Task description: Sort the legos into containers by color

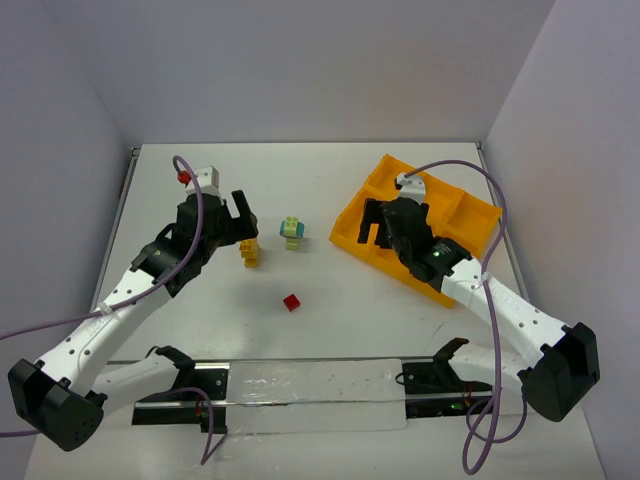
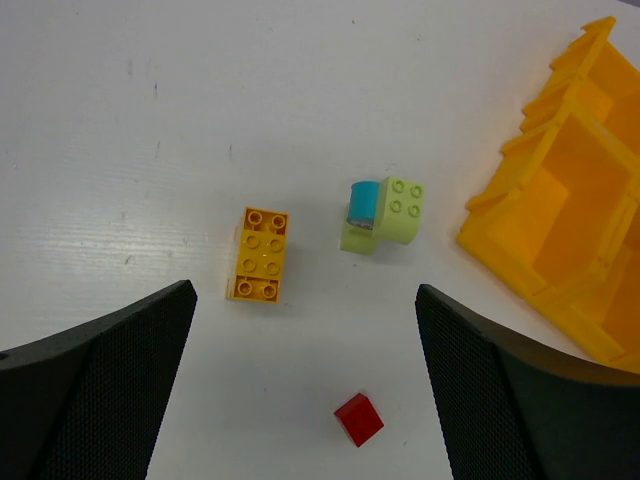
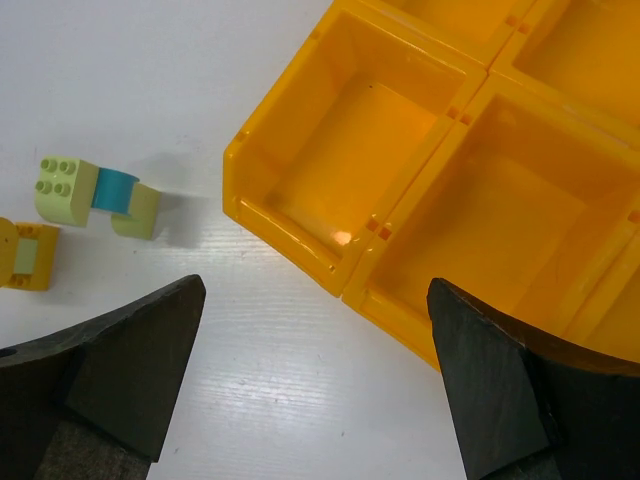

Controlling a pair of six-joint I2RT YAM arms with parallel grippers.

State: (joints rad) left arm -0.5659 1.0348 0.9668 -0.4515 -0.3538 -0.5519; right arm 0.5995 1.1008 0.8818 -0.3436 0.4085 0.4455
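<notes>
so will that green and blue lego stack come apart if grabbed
Likely stiff and light: the green and blue stack looks like hard plastic. It's several joined pieces, so squeezing might split it. A push probably slides it across the smooth table.

Yellow brick stack [image 1: 249,252], light green and teal-blue bricks [image 1: 292,232], red brick [image 1: 291,302], orange-yellow tray [image 1: 353,212], white table [image 1: 300,180]

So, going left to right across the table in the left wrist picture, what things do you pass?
First the yellow lego stack, then the green-and-blue legos, then the orange tray.
</notes>
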